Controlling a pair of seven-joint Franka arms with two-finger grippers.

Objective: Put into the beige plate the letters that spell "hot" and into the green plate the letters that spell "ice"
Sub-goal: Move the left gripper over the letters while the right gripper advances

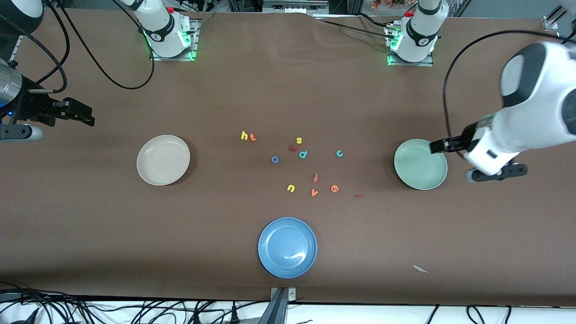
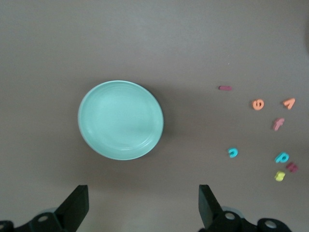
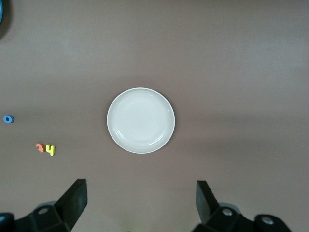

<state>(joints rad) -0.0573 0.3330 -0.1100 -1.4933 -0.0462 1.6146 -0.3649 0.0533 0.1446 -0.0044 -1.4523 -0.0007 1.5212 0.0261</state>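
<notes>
The beige plate [image 1: 163,160] [image 3: 140,120] lies toward the right arm's end of the table and the green plate [image 1: 420,164] [image 2: 120,120] toward the left arm's end. Between them lie the yellow h [image 1: 244,135] touching the orange t [image 1: 252,137], the blue o [image 1: 275,159], the teal c [image 1: 339,153] [image 2: 232,152], the orange e [image 1: 334,188] [image 2: 258,104] and the dark red i [image 1: 359,195] [image 2: 225,88]. My left gripper [image 1: 438,146] [image 2: 144,205] hangs open and empty by the green plate's edge. My right gripper [image 1: 85,116] [image 3: 141,203] hangs open and empty over bare table beside the beige plate.
A blue plate [image 1: 287,247] sits nearest the front camera. Among the letters also lie a yellow s [image 1: 299,140], teal d [image 1: 303,154], a dark red letter [image 1: 292,148], red-orange f [image 1: 316,177], yellow u [image 1: 290,188] and orange v [image 1: 314,192]. A paper scrap [image 1: 420,269] lies near the front edge.
</notes>
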